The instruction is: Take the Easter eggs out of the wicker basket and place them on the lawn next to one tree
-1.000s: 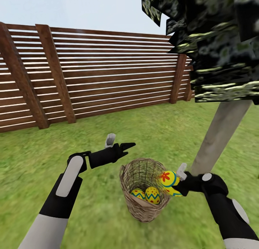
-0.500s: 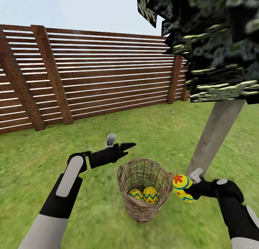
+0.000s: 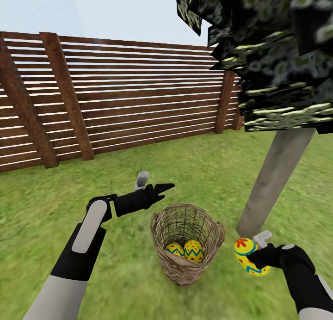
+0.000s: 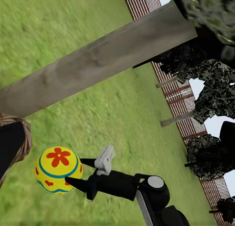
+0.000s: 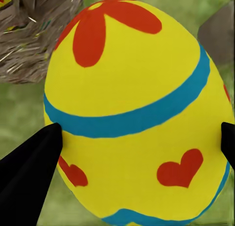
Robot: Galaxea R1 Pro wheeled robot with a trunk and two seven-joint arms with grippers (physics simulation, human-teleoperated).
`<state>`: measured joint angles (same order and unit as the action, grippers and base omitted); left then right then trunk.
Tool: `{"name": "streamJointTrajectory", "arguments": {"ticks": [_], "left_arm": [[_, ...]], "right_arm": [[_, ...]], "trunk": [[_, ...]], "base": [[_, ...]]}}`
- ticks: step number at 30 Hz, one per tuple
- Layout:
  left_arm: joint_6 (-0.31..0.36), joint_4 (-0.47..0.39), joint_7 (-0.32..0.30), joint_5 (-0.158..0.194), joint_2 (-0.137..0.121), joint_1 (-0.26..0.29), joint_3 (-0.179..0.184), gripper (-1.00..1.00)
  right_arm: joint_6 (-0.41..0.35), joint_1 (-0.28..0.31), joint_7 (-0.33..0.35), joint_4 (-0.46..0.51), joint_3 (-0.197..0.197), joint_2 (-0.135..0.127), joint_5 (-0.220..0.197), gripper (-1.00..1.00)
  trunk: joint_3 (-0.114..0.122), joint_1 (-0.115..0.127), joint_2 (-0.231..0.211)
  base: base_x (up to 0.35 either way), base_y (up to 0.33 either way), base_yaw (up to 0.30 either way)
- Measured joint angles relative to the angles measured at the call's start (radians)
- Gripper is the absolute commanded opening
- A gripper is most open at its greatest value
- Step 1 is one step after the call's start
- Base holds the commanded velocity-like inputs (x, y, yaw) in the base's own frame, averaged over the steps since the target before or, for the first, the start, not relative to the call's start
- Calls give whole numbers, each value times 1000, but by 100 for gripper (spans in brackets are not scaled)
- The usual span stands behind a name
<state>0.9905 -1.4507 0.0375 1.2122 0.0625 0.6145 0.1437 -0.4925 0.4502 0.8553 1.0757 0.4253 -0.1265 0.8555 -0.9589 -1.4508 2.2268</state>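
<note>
My right gripper is shut on a yellow Easter egg with a red flower and blue bands, held just above the lawn, right of the wicker basket and in front of the tree trunk. The same egg shows close up between the black fingertips, and again as the held egg in the left wrist view. Two more eggs lie inside the basket. My left gripper hovers open just left of and behind the basket rim.
A brown slatted fence bounds the grass at the back. The tree's dark canopy hangs overhead at the right. Open grass lies to the left and around the trunk base.
My right gripper has carried the egg out of the basket, rightward and down toward the grass by the trunk. The view shifted slightly at first. The left arm has stayed put.
</note>
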Motion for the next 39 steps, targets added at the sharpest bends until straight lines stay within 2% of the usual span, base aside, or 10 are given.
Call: {"name": "streamJointTrajectory", "arguments": {"ticks": [8,9,12,15,19,23,27,32,35,39], "left_arm": [[0,0,0,0,0,0,0,100],[0,0,0,0,0,0,0,100],[0,0,0,0,0,0,0,100],[0,0,0,0,0,0,0,100],[0,0,0,-1,0,0,1,100],[0,0,0,-1,1,0,2,100],[0,-1,1,-1,1,0,6,100],[0,-1,-1,-1,8,0,10,100],[-1,-1,-1,-1,14,-1,65,100],[-2,-2,-1,-1,14,-2,86,100]], "right_arm": [[14,10,-129,-82,16,1,-4,-100],[14,16,-141,-124,16,0,-3,-100],[68,75,-322,-329,15,-1,-6,-100],[115,134,-393,-477,13,-7,-6,-100],[118,170,-423,-528,54,-11,-58,-100],[121,265,-494,-712,75,-31,-80,-100],[129,288,-514,-769,163,-52,-174,-100],[179,287,-511,-760,169,-45,-183,-100],[232,286,-513,-766,169,-45,-183,-100],[237,286,-514,-770,171,-44,-185,-100]], "trunk": [[0,0,0],[0,0,0],[0,0,0],[0,0,0],[0,0,0],[0,0,0],[0,0,0],[0,0,0],[2,0,0],[6,0,0]], "base": [[0,0,0],[0,0,0],[0,0,0],[0,0,0],[0,0,0],[0,0,0],[0,0,0],[0,0,-37],[0,0,-226],[101,-165,-251]]}}
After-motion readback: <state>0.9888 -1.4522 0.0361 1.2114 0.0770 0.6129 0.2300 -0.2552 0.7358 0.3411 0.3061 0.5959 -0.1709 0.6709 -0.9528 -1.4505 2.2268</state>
